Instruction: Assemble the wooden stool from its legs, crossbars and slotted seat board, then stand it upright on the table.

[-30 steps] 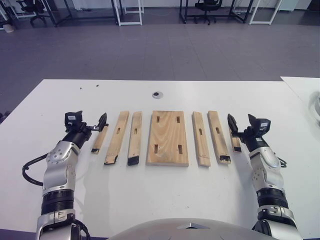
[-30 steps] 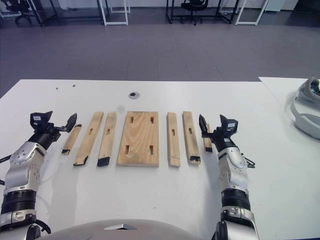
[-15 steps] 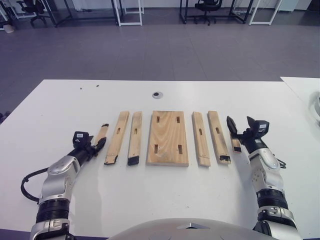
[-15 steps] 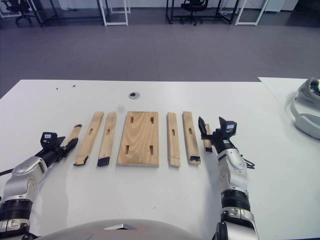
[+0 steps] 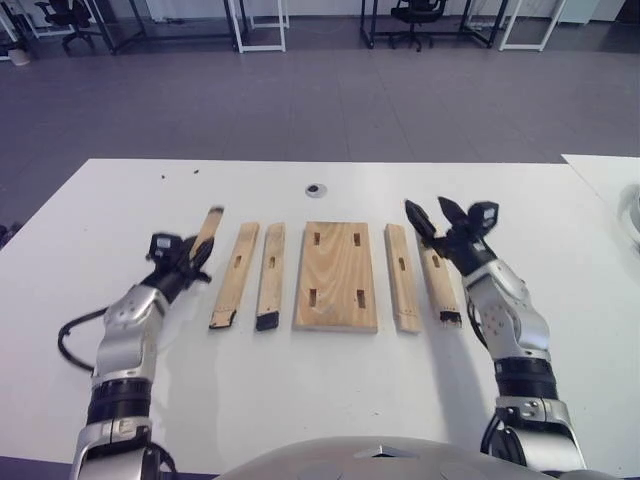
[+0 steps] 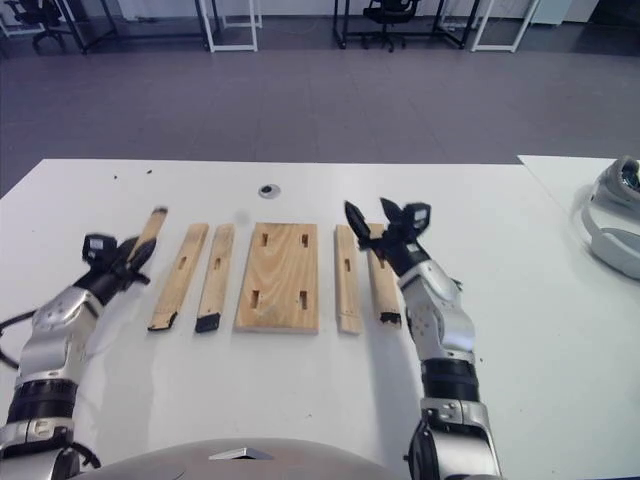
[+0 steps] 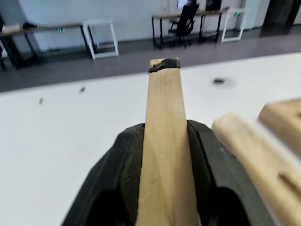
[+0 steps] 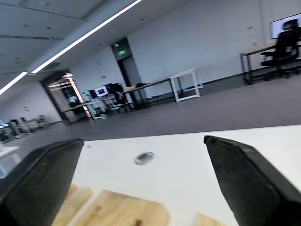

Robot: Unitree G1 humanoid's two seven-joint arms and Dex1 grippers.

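The slotted seat board [image 5: 336,275] lies flat at the table's centre. Two legs [image 5: 234,273] [image 5: 269,273] lie to its left and two more [image 5: 401,275] [image 5: 437,275] to its right. My left gripper [image 5: 185,262] is shut on a short crossbar [image 5: 207,228] with a black tip, held off the table left of the legs; the left wrist view has the crossbar [image 7: 164,108] running out between the fingers [image 7: 127,150]. My right gripper [image 5: 428,212] hangs open above the far ends of the right legs, its fingers [image 8: 42,188] spread wide with nothing between them.
A round grommet hole [image 5: 317,189] sits in the white table [image 5: 120,200] beyond the board. A white headset [image 6: 615,215] lies on a neighbouring table at the right. Bare tabletop stretches in front of the parts and at both sides.
My left gripper has closed on the left crossbar and lifted it, tip tilted up and away. My right arm has swung left and up from beside the right crossbar to above the right legs.
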